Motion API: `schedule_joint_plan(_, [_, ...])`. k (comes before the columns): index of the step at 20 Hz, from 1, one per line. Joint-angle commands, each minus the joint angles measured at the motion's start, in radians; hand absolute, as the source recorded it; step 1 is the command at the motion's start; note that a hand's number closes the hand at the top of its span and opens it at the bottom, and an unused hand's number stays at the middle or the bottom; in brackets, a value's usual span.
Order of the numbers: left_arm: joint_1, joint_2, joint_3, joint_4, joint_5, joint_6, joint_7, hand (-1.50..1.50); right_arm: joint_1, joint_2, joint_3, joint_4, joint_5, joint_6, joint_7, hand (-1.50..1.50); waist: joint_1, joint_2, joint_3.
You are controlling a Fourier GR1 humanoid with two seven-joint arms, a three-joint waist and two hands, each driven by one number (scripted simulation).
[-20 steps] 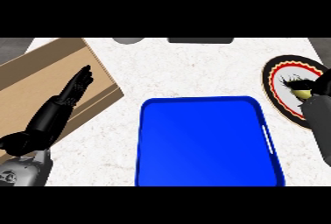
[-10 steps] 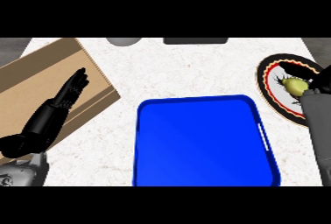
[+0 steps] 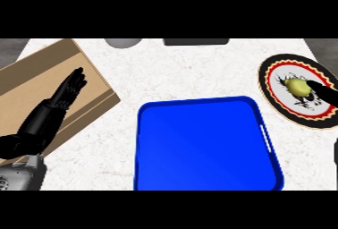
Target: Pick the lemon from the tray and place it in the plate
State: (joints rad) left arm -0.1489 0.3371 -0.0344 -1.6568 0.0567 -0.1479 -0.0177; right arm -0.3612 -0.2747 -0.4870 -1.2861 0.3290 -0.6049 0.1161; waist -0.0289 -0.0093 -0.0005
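The yellow-green lemon [image 3: 297,86] lies in the middle of the round plate [image 3: 271,74], which has a black, red and cream rim and sits at the counter's right. Of my right hand [image 3: 324,92] only a straight black finger shows at the right edge, its tip at the lemon's right side, not curled round it. The blue tray [image 3: 198,147] at the centre holds nothing. My left hand [image 3: 61,102] rests open at the left, fingers straight, over a wooden board.
A wooden cutting board [image 3: 40,74] lies slanted at the left under my left forearm. A grey round object [image 3: 122,42] and a dark flat object [image 3: 196,41] sit at the counter's far edge. White speckled counter lies between tray and plate.
My right hand has drawn back to the right, all but a finger off the plate, and the lemon now lies uncovered on it. The left hand has stayed where it was.
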Motion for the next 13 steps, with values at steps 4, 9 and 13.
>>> schedule_joint_plan(4, [-0.008,-0.077,-0.048,0.018,-0.08,0.045,-0.009,0.0,0.303,0.031,0.029,-0.442,-0.047,0.115,0.141,-1.5,0.011,0.006,0.0])
schedule_joint_plan(9, [0.025,-0.04,0.015,-0.005,-0.036,-0.039,-0.022,0.0,0.461,0.042,-0.009,-0.556,-0.097,0.179,0.095,-1.5,0.02,0.007,0.0])
schedule_joint_plan(13, [-0.027,-0.056,0.034,-0.049,-0.041,-0.051,0.076,0.0,0.404,0.028,0.002,-0.524,-0.089,0.196,0.11,-1.5,0.027,0.009,0.001])
